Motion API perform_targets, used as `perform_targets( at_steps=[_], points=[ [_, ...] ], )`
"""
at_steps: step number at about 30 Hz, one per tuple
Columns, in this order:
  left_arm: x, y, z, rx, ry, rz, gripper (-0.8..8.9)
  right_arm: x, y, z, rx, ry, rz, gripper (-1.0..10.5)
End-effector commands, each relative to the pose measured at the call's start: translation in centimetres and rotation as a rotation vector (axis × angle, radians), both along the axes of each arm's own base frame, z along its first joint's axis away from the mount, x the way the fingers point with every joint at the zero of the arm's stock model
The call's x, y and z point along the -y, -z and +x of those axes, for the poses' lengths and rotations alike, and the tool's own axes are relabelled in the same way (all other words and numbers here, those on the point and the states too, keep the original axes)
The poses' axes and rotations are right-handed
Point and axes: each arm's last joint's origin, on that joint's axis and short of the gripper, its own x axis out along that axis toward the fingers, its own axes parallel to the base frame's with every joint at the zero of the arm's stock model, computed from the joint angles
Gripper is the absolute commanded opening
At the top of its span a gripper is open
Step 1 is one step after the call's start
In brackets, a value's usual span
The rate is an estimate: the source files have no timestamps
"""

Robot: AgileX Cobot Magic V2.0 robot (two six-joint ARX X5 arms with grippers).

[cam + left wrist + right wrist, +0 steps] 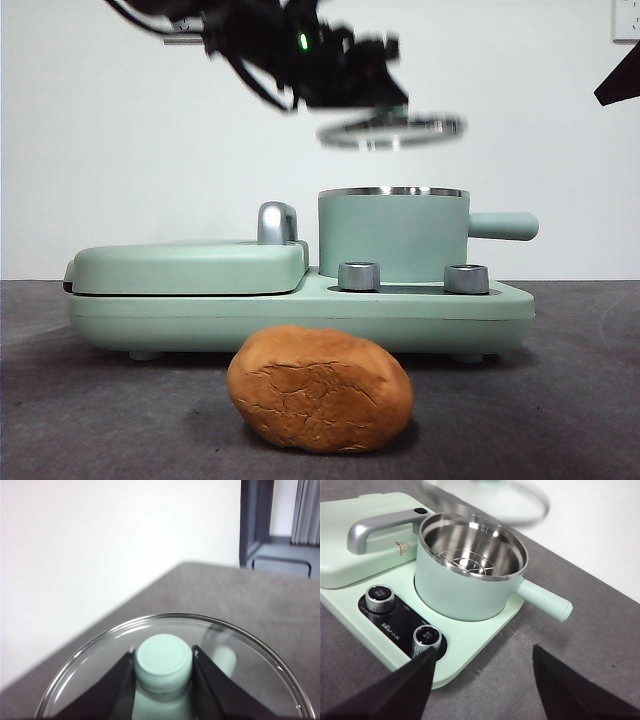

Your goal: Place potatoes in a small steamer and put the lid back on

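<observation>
Start with the biggest thing on your table (590, 420): the mint-green cooker base (300, 315), which runs across the middle of the front view with 2 steel dials (359, 276) on its near edge. On its left half sits the flat grill cover (190, 265) with a chrome handle (277, 222); leave that alone, it is not part of your job.

On the right half of the base stands the small steamer (393, 235), upright, its stubby handle pointing right. The right wrist view looks into the steamer (470, 575): it holds only a wire rack (465, 562) and no food.

The lid (392, 131) hangs in the air above the steamer, clear of its rim and slightly tilted. Your left gripper (163, 662) has its jaws pinched on the lid's green knob (164, 659), 1 jaw on each side, with the glass spreading out below.

The potato (320, 388) lies on the table at the near edge, in front of the base and well apart from the steamer. Nothing touches it.

Your right gripper (485, 672) waits to the right of the base with its jaws spread and nothing between them.

As I judge it, you are early in the task: the steamer is uncovered, but the potato is not yet picked up or dropped in, and the lid must go back on after that. The free right gripper looks best placed to fetch the potato.
</observation>
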Motion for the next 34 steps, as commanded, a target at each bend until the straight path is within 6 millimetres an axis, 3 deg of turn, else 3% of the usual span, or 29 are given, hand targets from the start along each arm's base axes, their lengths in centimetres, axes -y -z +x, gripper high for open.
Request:
perform_targets(
  at_steps=[1, 8, 14, 19, 27, 34],
  points=[
    [-0.9, -3.3, -0.8, 0.047, -0.005, -0.04, 0.15, -0.1, -0.6, 0.0, 0.014, -0.003, 0.016, 3.1],
    [-4.5, -6.1, -3.4, -0.079, -0.045, 0.051, 0.16, -0.1, -0.6, 0.0, 0.013, -0.003, 0.017, 3.1],
    [-7.5, -7.1, -5.2, -0.087, -0.091, 0.049, 0.16, -0.4, -0.6, -0.1, 0.007, -0.025, 0.019, 3.1],
    [-10.0, -6.0, -7.1, -0.119, -0.133, 0.043, 0.16, -1.5, -0.5, -0.4, -0.013, -0.108, 0.012, 3.1],
    [-13.7, -3.2, -11.0, -0.206, -0.202, 0.008, 0.16, -4.5, -0.8, -0.6, -0.191, -0.28, -0.063, 3.1],
    [-15.9, -3.2, -13.5, -0.24, -0.249, -0.011, 0.16, -8.1, -0.4, 0.4, -0.292, -0.384, -0.15, 3.1]
  ],
)
